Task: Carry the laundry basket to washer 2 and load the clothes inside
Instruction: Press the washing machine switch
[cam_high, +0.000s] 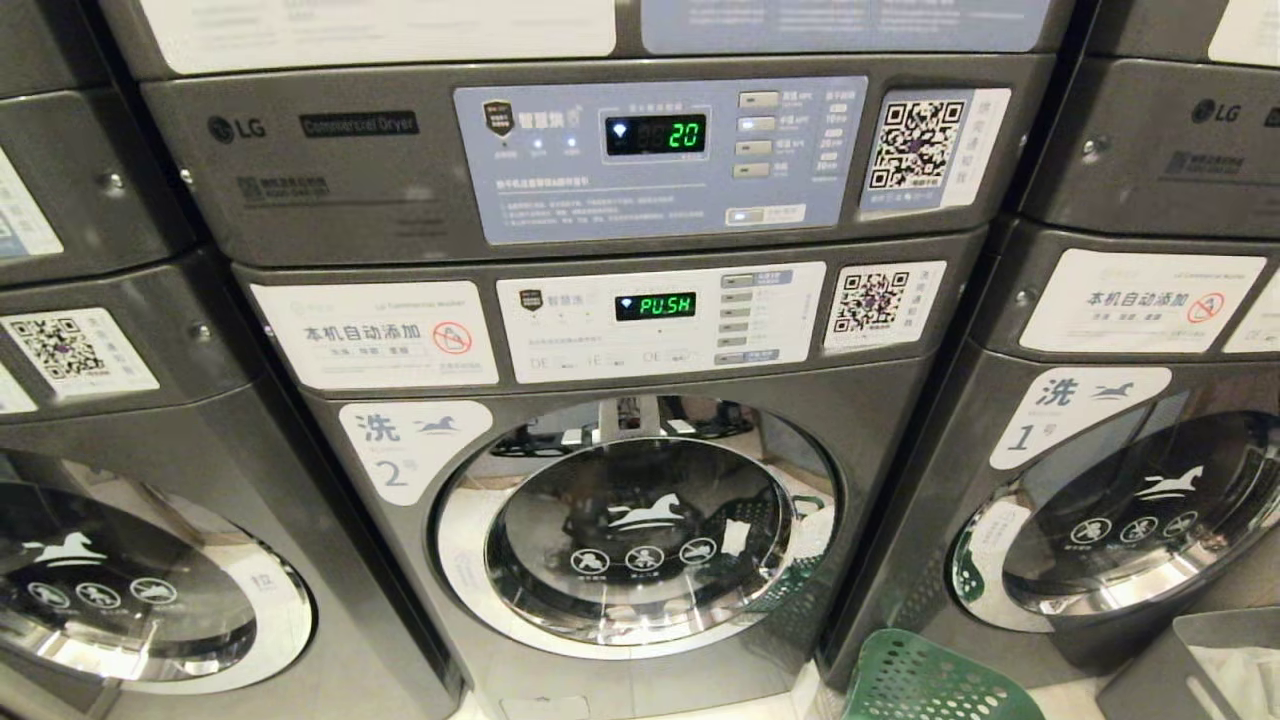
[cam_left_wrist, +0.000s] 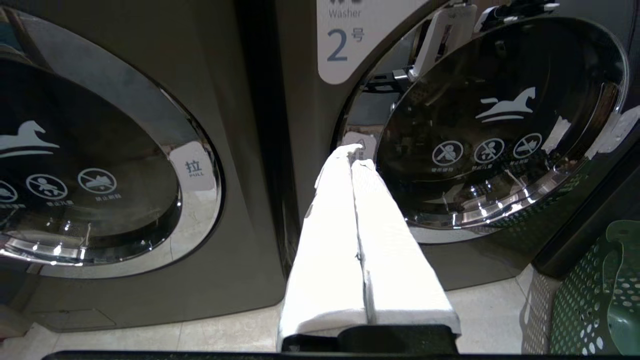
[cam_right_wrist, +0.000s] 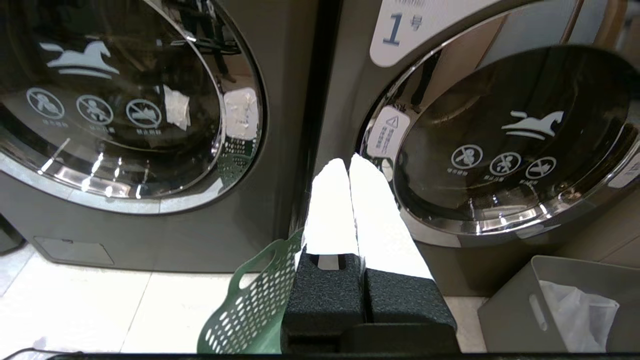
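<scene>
Washer 2 (cam_high: 640, 520) stands straight ahead, dark grey, its chrome-rimmed round door closed and a white "2" label (cam_high: 405, 450) at its upper left. The green perforated laundry basket (cam_high: 925, 680) sits on the floor at the washer's lower right; its rim and part of its side show, also in the left wrist view (cam_left_wrist: 600, 295) and the right wrist view (cam_right_wrist: 250, 305). The clothes are hidden. My left gripper (cam_left_wrist: 352, 152) is shut and empty, pointing at the left edge of washer 2's door (cam_left_wrist: 495, 125). My right gripper (cam_right_wrist: 348, 162) is shut and empty above the basket, between washer 2 and washer 1 (cam_right_wrist: 505, 145).
Washer 1 (cam_high: 1130, 520) stands to the right and another like washer (cam_high: 120, 580) to the left. Dryers are stacked above (cam_high: 600, 150). A grey solid-sided bin with a white bag (cam_right_wrist: 560, 305) sits on the floor in front of washer 1, beside the basket. Pale floor tiles (cam_right_wrist: 100, 305) lie before the machines.
</scene>
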